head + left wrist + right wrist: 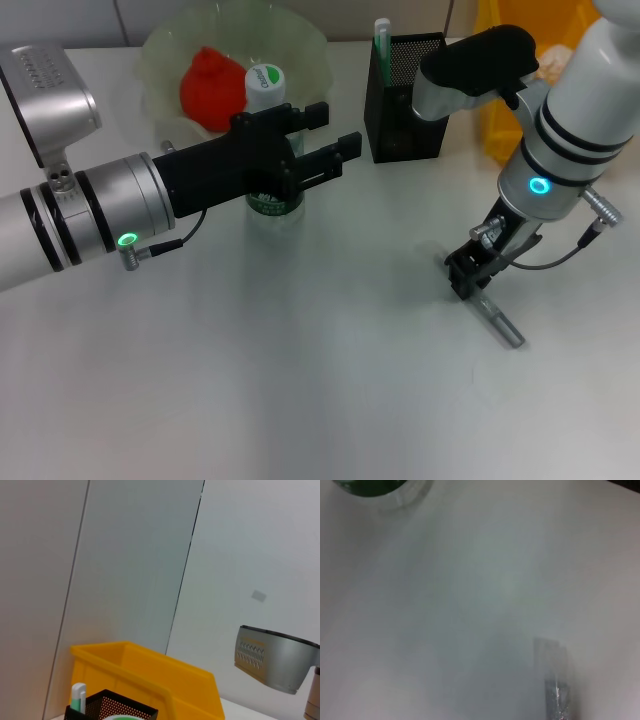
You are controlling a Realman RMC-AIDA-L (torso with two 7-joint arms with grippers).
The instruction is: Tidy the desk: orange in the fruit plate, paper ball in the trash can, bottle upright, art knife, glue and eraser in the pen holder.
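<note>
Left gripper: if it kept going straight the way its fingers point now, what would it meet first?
Likely the pen holder. The left gripper, in front of the upright bottle, points toward it across bare desk; depth is uncertain.

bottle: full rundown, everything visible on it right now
The bottle is clear plastic with a dark green label and a white cap with a green top. It stands upright on the white desk, just in front of the fruit plate that holds the orange. The left gripper reaches across in front of its middle, hiding much of the body; actual contact cannot be confirmed. Only its base shows in the right wrist view.
</note>
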